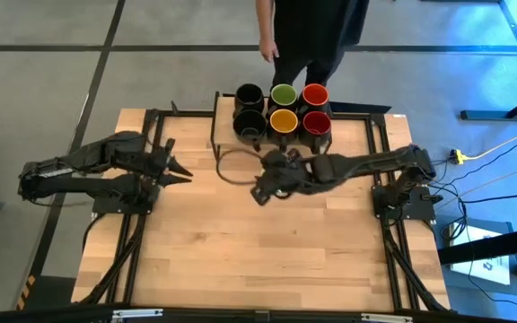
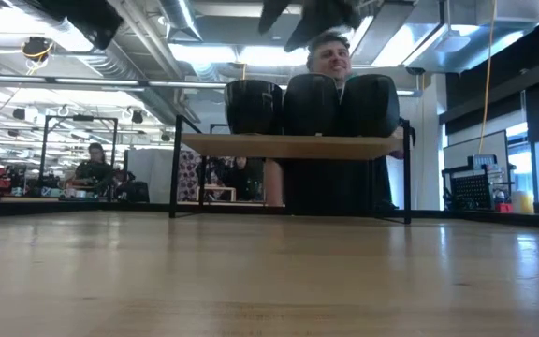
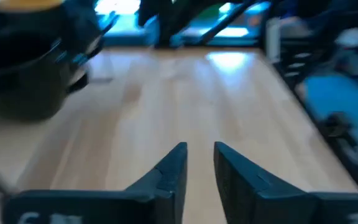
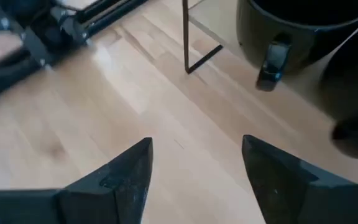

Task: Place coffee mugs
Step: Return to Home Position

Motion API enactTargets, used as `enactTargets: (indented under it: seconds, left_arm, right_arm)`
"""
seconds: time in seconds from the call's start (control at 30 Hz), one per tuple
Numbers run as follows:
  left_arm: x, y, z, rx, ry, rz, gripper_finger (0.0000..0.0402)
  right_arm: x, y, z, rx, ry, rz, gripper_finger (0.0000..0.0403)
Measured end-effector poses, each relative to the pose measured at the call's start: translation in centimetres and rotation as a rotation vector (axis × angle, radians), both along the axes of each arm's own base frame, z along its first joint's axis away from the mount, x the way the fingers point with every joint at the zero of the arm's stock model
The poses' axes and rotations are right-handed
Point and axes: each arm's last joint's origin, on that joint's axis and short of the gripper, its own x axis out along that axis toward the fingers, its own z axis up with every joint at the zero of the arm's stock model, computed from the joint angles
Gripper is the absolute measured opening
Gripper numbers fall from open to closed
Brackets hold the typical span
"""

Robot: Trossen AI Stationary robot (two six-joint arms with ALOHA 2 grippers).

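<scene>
- The table is light wood planks. I can see the grain easily, and it's smooth with a soft sheen on my low camera.
- The coffee mugs look like glazed ceramic to me: glossy black outside, with shiny coloured glaze inside on some.
- The shelf under them is a pale wood board on thin black metal legs.
- The left tool and right tool both have dark matt fingers, plastic by the look of them.
- The table frame is dull black metal rail.
- The floor is smooth and grey, concrete-looking.
</scene>
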Motion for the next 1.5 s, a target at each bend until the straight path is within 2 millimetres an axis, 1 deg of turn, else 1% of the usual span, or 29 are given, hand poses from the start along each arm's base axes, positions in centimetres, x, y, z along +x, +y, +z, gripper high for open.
enactTargets:
  seconds: [0.13, 0.3, 0.43, 0.5, 0.6, 0.63, 0.77, 0.8, 0.87, 0.93, 1.03, 1.13, 1.23, 1.3, 1.4, 1.5]
  left_arm:
    - [-0.9, -0.4, -0.7, -0.006, -0.101, -0.094, 0.0040]
    - [-1.5, -0.5, -2.1, -0.004, -0.111, -0.059, 0.0008]
    - [-1.5, -0.3, -1.9, 0.023, -0.138, 0.006, 0.0001]
    - [-1.5, -0.2, -1.8, 0.026, -0.152, 0.029, 0.0004]
    - [-1.4, -0.2, -1.5, 0.034, -0.176, 0.046, 0.0010]
    - [-1.4, -0.1, -1.5, 0.037, -0.182, 0.051, 0.0012]
    - [-1.4, 0.0, -1.1, 0.059, -0.220, 0.092, 0.0017]
    - [-1.4, 0.0, -1.1, 0.061, -0.218, 0.104, 0.0017]
    - [-1.4, 0.1, -1.1, 0.008, -0.218, 0.125, 0.0017]
    - [-1.4, 0.0, -1.1, -0.011, -0.218, 0.111, 0.0017]
    - [-1.3, -0.1, -1.1, -0.015, -0.219, 0.077, 0.0017]
    - [-1.3, -0.1, -0.9, -0.040, -0.245, 0.083, 0.0017]
    - [-1.2, -0.1, -0.8, -0.053, -0.257, 0.071, 0.0017]
    - [-0.8, 0.0, -1.6, -0.068, -0.268, 0.075, 0.0018]
    - [0.0, 0.1, -3.7, -0.094, -0.329, 0.079, 0.0018]
    - [0.8, 0.3, -6.3, -0.113, -0.387, 0.101, 0.0018]
  right_arm:
    - [-1.2, 2.3, 0.6, -0.091, 0.051, 0.109, 0.0207]
    - [-2.6, 4.0, 1.7, -0.159, 0.081, 0.246, 0.0145]
    - [-4.1, 4.7, 3.0, -0.221, 0.096, 0.340, 0.0086]
    - [-5.3, 4.9, 3.4, -0.251, 0.100, 0.386, 0.0056]
    - [-7.4, 4.5, 3.5, -0.281, 0.100, 0.436, 0.0013]
    - [-8.2, 4.2, 3.6, -0.284, 0.088, 0.454, 0.0007]
    - [-11.5, 3.2, 3.9, -0.310, -0.032, 0.537, 0.0017]
    - [-12.2, 2.8, 3.8, -0.308, -0.070, 0.556, 0.0018]
    - [-14.1, 2.5, 3.5, -0.281, -0.157, 0.616, 0.0018]
    - [-15.9, 2.1, 2.9, -0.269, -0.253, 0.673, 0.0011]
    - [-18.4, 1.6, 1.2, -0.248, -0.380, 0.718, 0.0002]
    - [-20.8, 1.0, -0.6, -0.223, -0.505, 0.732, 0.0007]
    - [-23.0, 0.3, -2.5, -0.182, -0.571, 0.704, 0.0009]
    - [-24.2, -0.1, -3.6, -0.156, -0.575, 0.690, 0.0009]
    - [-25.4, -0.5, -4.2, -0.099, -0.622, 0.657, 0.0010]
    - [-26.4, -0.7, -5.0, -0.157, -0.646, 0.693, 0.0010]
